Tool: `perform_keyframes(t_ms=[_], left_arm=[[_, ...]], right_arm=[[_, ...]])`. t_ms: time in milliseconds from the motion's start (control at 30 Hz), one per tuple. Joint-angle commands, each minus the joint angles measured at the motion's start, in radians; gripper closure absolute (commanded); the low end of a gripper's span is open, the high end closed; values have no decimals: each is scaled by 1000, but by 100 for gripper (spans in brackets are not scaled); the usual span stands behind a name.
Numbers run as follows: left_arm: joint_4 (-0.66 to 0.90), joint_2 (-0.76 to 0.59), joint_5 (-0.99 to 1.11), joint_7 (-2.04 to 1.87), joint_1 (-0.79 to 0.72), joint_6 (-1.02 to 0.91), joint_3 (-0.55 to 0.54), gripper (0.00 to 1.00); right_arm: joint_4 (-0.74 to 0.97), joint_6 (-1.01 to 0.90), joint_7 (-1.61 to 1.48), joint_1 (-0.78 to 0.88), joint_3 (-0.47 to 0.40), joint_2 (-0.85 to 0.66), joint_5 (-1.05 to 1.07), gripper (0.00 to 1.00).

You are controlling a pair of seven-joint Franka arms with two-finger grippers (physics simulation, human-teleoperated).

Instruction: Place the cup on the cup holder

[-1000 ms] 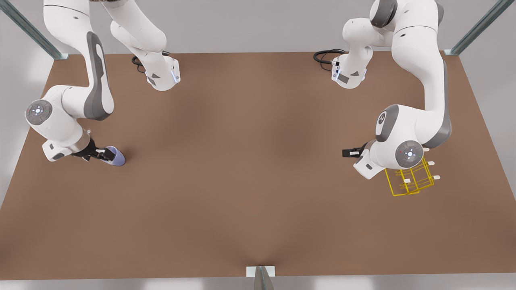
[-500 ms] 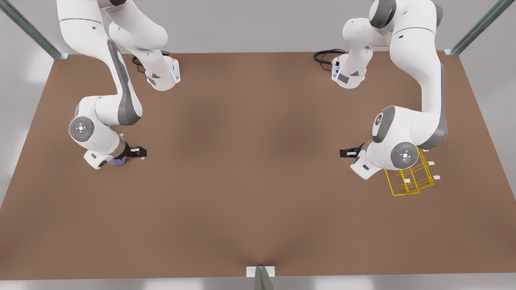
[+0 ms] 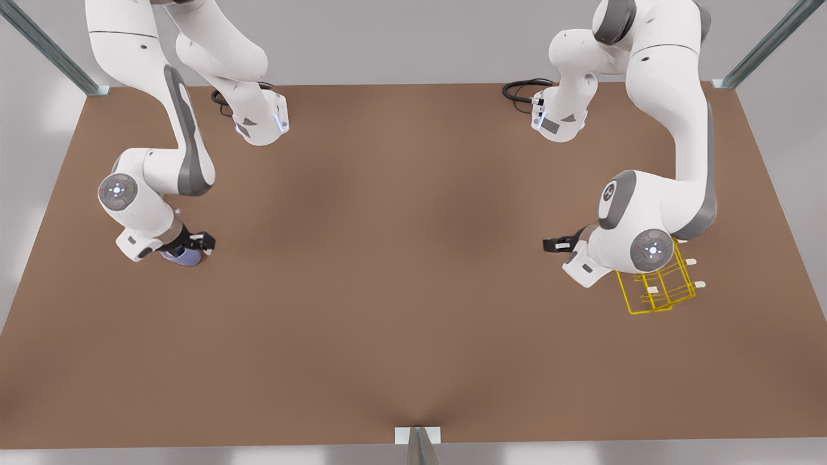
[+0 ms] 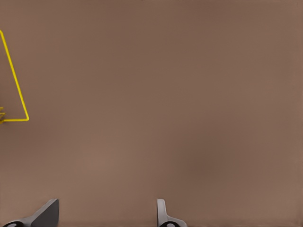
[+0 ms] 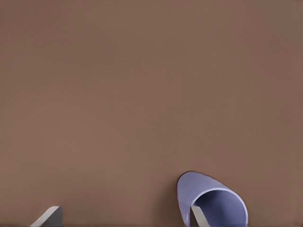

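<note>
Cup (image 5: 208, 198) upright; right gripper (image 3: 197, 242) spread over it (left gripper (image 3: 557, 244) spread).

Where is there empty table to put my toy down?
The wide brown table between the cup and the yellow cup holder is bare. It's crowded by the right gripper at the cup, and by the left gripper beside the holder.

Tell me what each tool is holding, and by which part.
Nothing is held. The right tool is open, one finger at the upright cup's rim; the left tool is open over bare table.
</note>
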Motion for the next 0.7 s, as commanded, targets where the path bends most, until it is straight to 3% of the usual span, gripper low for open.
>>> perform_keyframes(t_ms=[0,133,267,367,400,667], left_arm=[[-1,0,-29,-39,-4,-7,0,0],[5,3,-63,-75,-19,-10,-2,0],[4,3,-61,-75,-20,-32,-2,0],[-1,7,-63,-77,-22,-30,-2,0],[2,15,-63,-77,-27,-30,-2,0],[7,15,-61,-94,-28,-29,-2,0]], right_arm=[[-4,41,-109,-36,1,2,-21,0],[-31,88,-163,-96,9,28,-36,0],[-107,192,-198,-192,85,49,-39,0],[-111,239,-219,-471,363,111,-70,0],[-113,245,-218,-502,395,115,-74,0],[-120,249,-216,-511,395,114,-99,0]])
